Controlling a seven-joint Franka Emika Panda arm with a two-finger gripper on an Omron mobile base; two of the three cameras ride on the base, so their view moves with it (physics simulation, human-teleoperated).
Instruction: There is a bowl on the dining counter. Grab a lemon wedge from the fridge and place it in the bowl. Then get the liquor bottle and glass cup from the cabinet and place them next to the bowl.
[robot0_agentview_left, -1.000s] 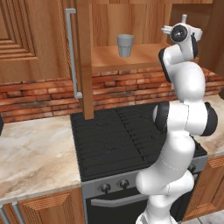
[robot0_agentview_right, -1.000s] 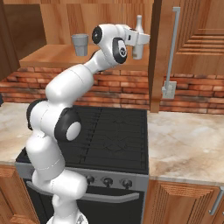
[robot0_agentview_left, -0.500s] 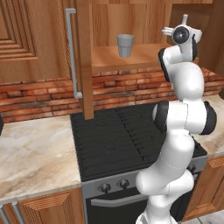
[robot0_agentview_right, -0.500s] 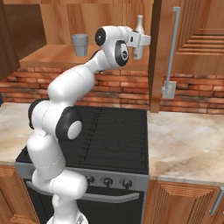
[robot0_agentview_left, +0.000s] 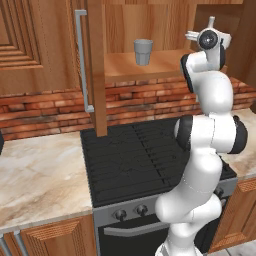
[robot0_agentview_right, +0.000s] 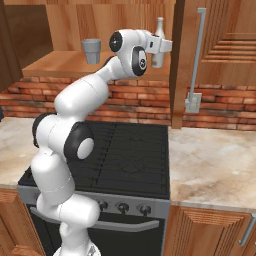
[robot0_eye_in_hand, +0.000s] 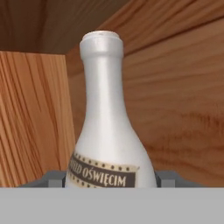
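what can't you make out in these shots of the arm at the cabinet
- Liquor bottle base: hand view, cut off by the bottom edge; right base view, hidden behind the gripper.
- Jaw contact with the bottle: hand view, fingers barely show beside it.
- Full label text: hand view, cut off.
- Glass cup contents: left base view, too small.

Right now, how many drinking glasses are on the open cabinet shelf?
1. The glass cup stands upright on the cabinet shelf, toward its left, apart from the liquor bottle at the right, where the gripper is. The arm may hide part of the shelf.
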